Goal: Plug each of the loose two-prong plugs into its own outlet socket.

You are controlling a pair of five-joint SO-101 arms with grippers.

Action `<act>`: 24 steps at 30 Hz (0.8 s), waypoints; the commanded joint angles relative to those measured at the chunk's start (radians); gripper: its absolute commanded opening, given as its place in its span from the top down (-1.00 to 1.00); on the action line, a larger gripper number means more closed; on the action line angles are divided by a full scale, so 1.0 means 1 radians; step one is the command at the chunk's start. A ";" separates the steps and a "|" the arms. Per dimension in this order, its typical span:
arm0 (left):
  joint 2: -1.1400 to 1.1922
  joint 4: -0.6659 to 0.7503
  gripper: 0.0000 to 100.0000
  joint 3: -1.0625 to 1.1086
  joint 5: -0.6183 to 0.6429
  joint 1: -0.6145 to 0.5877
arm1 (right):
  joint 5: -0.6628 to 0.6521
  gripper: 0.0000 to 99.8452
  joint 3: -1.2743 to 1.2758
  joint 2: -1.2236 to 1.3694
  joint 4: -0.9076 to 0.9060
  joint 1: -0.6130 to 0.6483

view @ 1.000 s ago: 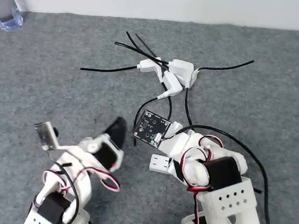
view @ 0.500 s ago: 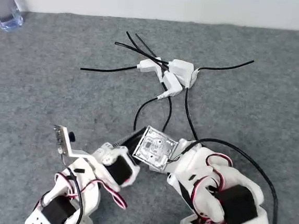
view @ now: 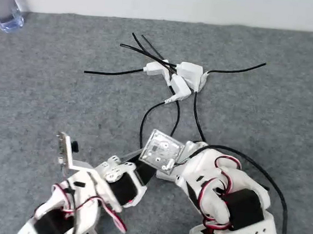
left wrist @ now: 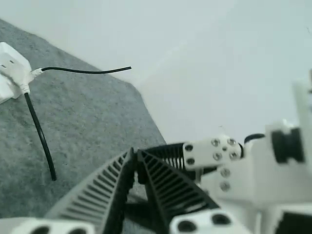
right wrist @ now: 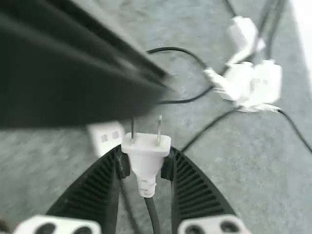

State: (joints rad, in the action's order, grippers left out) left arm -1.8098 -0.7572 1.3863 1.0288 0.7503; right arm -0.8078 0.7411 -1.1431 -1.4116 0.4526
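Plug (right wrist: 146, 144) sits gripped by its body in your right claw (right wrist: 145, 152), near the table's (view: 37, 95) 6 o'clock edge, prongs (right wrist: 159, 127) free. Expect light, rigid, slick plastic on a springy cord (right wrist: 151, 214), so hold the flat sides. Left claw (left wrist: 136, 155) is pinched shut.

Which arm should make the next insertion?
Right. The right gripper is shut on a white plug, prongs pointing toward a loose socket on the carpet. The left gripper is shut on nothing.
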 commanded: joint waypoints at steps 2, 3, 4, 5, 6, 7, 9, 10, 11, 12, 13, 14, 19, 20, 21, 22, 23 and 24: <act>-0.012 -0.166 0.97 -0.153 0.008 0.049 | -0.020 0.99 0.005 0.001 0.048 0.004; -0.012 -0.175 0.97 -0.154 0.008 0.075 | -0.018 0.99 0.006 0.001 0.048 0.019; -0.012 -0.176 0.97 -0.150 0.008 0.100 | -0.014 0.99 0.006 0.001 0.048 0.036; -0.012 -0.180 0.97 -0.142 0.008 0.120 | 0.005 0.99 0.003 0.001 0.051 0.047; -0.012 -0.173 0.97 -0.130 0.008 0.132 | 0.017 0.99 0.003 0.001 0.061 0.061; -0.012 -0.173 0.97 -0.117 0.008 0.135 | 0.025 0.99 0.002 0.001 0.064 0.073; -0.012 -0.172 0.97 -0.097 0.008 0.137 | 0.031 0.99 0.002 0.001 0.064 0.105; -0.012 -0.167 0.97 -0.090 0.008 0.137 | 0.037 0.99 0.002 0.001 0.062 0.117; -0.012 -0.153 0.97 -0.084 0.008 0.133 | 0.043 0.99 0.002 0.001 0.061 0.128; -0.012 -0.140 0.97 -0.073 0.008 0.133 | 0.044 0.99 0.002 0.001 0.061 0.134; -0.012 -0.129 0.97 -0.062 0.008 0.132 | 0.044 0.99 0.002 0.001 0.059 0.137; -0.012 -0.121 0.97 -0.051 0.006 0.132 | 0.044 0.99 0.002 -0.001 0.058 0.137; -0.012 -0.117 0.97 -0.031 0.003 0.132 | 0.043 0.99 -0.049 -0.012 -0.022 0.140; -0.012 -0.117 0.97 -0.033 0.003 0.132 | 0.040 0.99 -0.064 -0.012 -0.041 0.140; -0.012 -0.117 0.97 -0.033 0.003 0.132 | 0.040 0.99 -0.077 -0.012 -0.054 0.142; -0.012 -0.117 0.97 -0.033 0.003 0.132 | 0.040 0.99 -0.091 -0.012 -0.070 0.153; -0.012 -0.117 0.97 -0.033 0.003 0.132 | 0.040 0.99 -0.103 -0.012 -0.090 0.168; -0.012 -0.120 0.97 -0.033 0.002 0.132 | 0.044 0.99 -0.115 -0.012 -0.107 0.185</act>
State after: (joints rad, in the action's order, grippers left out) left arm -1.8098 -0.8999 1.3587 1.0288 0.8777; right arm -0.7725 0.7043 -1.1462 -1.4760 0.6030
